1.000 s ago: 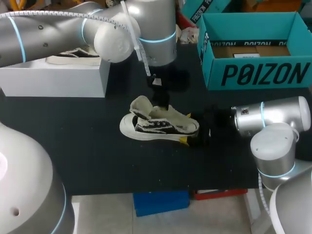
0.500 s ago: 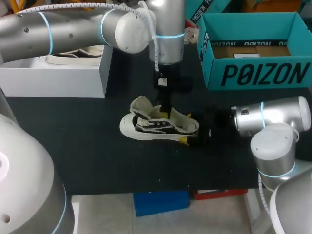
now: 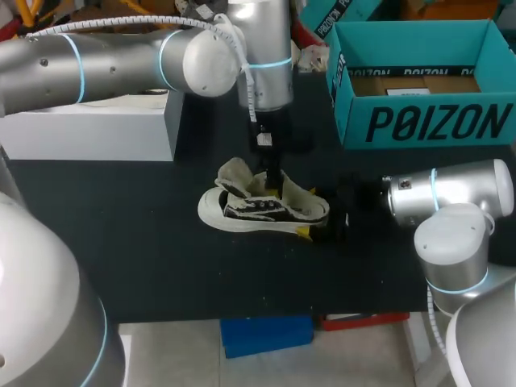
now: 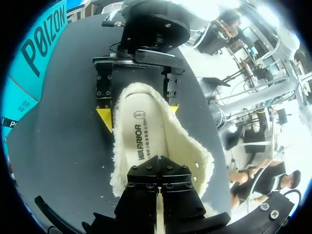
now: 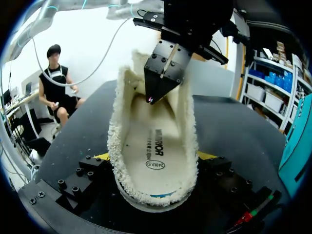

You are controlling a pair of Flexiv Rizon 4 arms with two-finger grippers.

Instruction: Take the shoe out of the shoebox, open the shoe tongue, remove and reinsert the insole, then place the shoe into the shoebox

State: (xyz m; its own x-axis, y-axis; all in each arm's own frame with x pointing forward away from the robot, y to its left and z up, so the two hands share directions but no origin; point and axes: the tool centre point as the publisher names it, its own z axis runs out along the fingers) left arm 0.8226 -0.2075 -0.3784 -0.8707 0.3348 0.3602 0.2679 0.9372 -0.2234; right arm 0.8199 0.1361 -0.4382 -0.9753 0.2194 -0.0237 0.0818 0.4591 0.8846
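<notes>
Lying at the table's (image 3: 121,266) middle in the head view, the sneaker (image 3: 262,211) is clamped at its heel by the right gripper (image 3: 309,214); the teal shoebox (image 3: 427,121) is set at the far right corner. In the left wrist view the left gripper (image 4: 157,195) is seen closed over the insole (image 4: 141,136); in the right wrist view its joined tips are seen inside the sneaker's opening.

The left arm (image 3: 121,60) and right arm (image 3: 451,201) are shining silver, wearing light blue rings; a curly white cable (image 3: 248,81) is hugging the left one.
</notes>
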